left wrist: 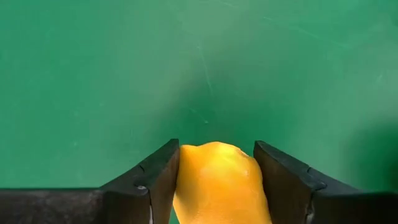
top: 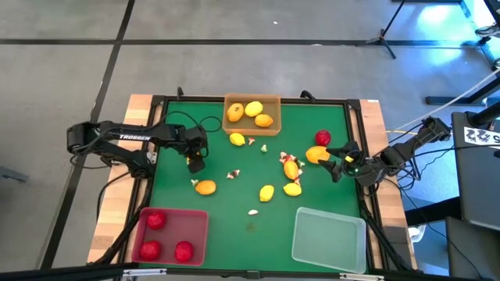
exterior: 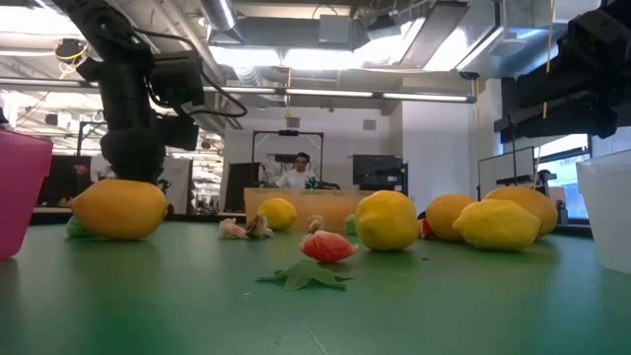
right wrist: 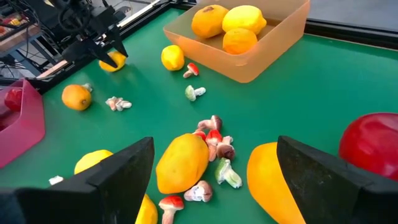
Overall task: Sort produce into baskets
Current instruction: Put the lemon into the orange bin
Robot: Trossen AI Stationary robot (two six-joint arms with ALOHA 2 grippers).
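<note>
In the left wrist view, the yellow-orange fruit (left wrist: 217,180) between the left tool's (left wrist: 217,186) fingers (left wrist: 155,183) is cut off by the picture's lower edge, so its underside and its contact with the worktop (left wrist: 199,62) stay hidden. In the right wrist view, a red round fruit (right wrist: 373,146) runs off the picture's side, and an orange fruit (right wrist: 270,180) is partly covered by a dark finger (right wrist: 323,177) of the right tool (right wrist: 217,180). From the level camera, the red basket (exterior: 22,192) shows only a corner. The small whitish-and-red bits (top: 233,174) seen from overhead are toy mushrooms.
</note>
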